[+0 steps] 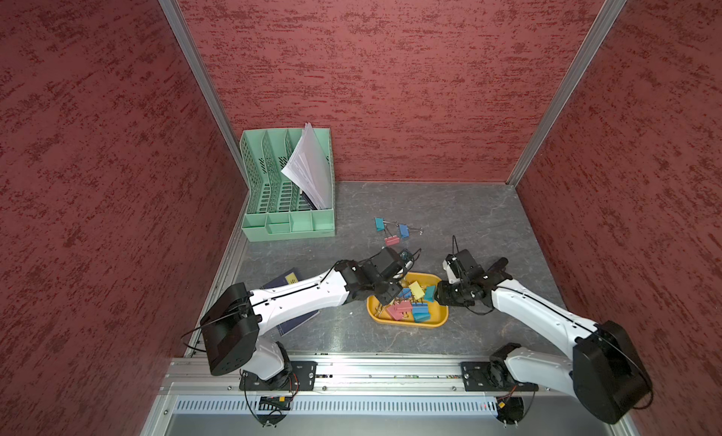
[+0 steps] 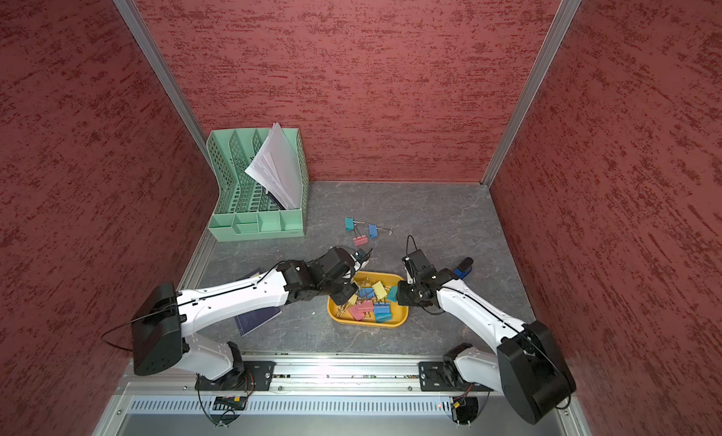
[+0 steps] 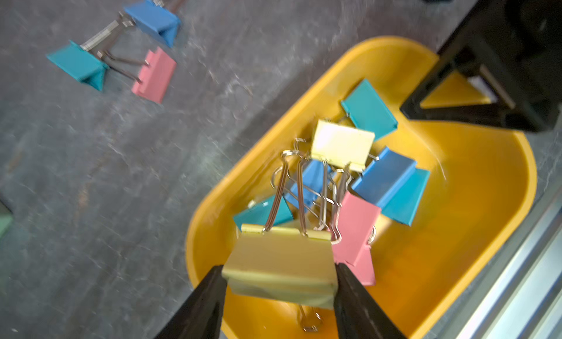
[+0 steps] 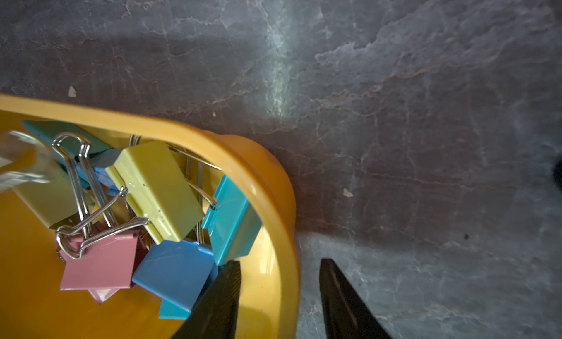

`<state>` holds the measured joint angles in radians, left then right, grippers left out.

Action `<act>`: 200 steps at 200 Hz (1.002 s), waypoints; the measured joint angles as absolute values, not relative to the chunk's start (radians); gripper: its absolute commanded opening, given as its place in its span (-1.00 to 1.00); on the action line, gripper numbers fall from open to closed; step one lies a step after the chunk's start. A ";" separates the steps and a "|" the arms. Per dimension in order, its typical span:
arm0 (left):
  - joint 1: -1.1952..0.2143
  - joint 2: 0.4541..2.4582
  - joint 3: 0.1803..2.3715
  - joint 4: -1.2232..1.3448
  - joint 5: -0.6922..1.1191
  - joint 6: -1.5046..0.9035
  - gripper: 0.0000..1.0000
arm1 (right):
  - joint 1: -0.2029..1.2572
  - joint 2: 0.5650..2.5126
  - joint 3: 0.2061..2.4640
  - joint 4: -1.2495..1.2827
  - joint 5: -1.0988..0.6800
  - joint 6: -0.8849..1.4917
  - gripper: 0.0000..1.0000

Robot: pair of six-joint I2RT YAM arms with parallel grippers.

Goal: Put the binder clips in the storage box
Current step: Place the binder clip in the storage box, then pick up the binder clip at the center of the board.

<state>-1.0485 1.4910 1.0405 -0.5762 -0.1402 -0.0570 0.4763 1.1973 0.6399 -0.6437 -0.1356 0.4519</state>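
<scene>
The yellow-orange storage box [image 1: 406, 324] [image 2: 367, 324] lies near the table's front, between my two arms, with several binder clips [image 1: 418, 307] piled inside. My left gripper [image 3: 279, 269] [image 1: 390, 295] is over the box's left end, shut on a yellow binder clip [image 3: 281, 258] by its two sides. My right gripper [image 4: 279, 261] [image 1: 439, 293] stands open astride the box's right wall [image 4: 286, 219], one finger inside and one outside, with a gap showing on each side. Behind the box, a teal clip [image 1: 379, 223], a blue clip [image 1: 403, 231] and a pink clip [image 1: 392, 240] lie together on the table.
A mint green file organizer [image 1: 289, 188] with white papers stands at the back left. A dark blue notebook [image 1: 291, 281] lies under my left arm. A blue-and-black stapler [image 2: 463, 268] sits just behind my right wrist. Red walls close in three sides.
</scene>
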 measured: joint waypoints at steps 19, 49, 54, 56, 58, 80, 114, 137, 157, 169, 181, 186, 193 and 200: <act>-1.103 1.493 0.993 -0.584 -0.140 -0.123 0.39 | 0.476 1.196 0.640 -0.644 -0.136 0.451 -0.05; -1.121 1.533 0.981 -0.575 -0.166 -0.201 0.75 | 0.476 1.196 0.640 -0.643 -0.136 0.451 -0.05; -1.121 1.539 0.981 -0.575 -0.171 -0.206 0.77 | 0.476 1.196 0.640 -0.643 -0.136 0.451 -0.05; -1.121 1.540 0.981 -0.574 -0.175 -0.208 0.80 | 0.476 1.196 0.640 -0.643 -0.136 0.451 -0.05; -1.121 1.541 0.981 -0.575 -0.177 -0.213 0.82 | 0.476 1.196 0.640 -0.643 -0.136 0.451 -0.05; -1.121 1.526 0.990 -0.574 -0.216 -0.227 0.98 | 0.476 1.196 0.640 -0.644 -0.137 0.451 -0.05; -1.079 1.427 1.029 -0.559 -0.263 -0.212 0.95 | 0.476 1.195 0.640 -0.643 -0.137 0.451 -0.04; -0.957 1.411 1.113 -0.529 -0.263 -0.163 0.30 | 0.476 1.194 0.640 -0.644 -0.138 0.451 -0.05; -0.811 1.471 1.200 -0.488 -0.236 -0.111 -0.22 | 0.476 1.194 0.640 -0.643 -0.138 0.451 -0.05; -0.731 1.544 1.260 -0.462 -0.218 -0.072 -0.28 | 0.476 1.194 0.640 -0.643 -0.139 0.451 -0.04; -0.669 1.639 1.327 -0.446 -0.199 -0.034 -0.32 | 0.476 1.195 0.640 -0.643 -0.139 0.449 -0.05; -0.651 1.676 1.354 -0.440 -0.191 -0.018 -0.33 | 0.476 1.195 0.640 -0.643 -0.139 0.448 -0.04; -0.629 1.732 1.389 -0.432 -0.177 0.001 -0.37 | 0.476 1.195 0.640 -0.643 -0.139 0.448 -0.05; -0.612 1.787 1.423 -0.426 -0.162 0.018 -0.43 | 0.476 1.196 0.640 -0.643 -0.139 0.448 -0.05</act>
<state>-0.6125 1.7870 1.4235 -0.4255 -0.1623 0.0177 0.4763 1.1965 0.6399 -0.6434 -0.1390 0.4477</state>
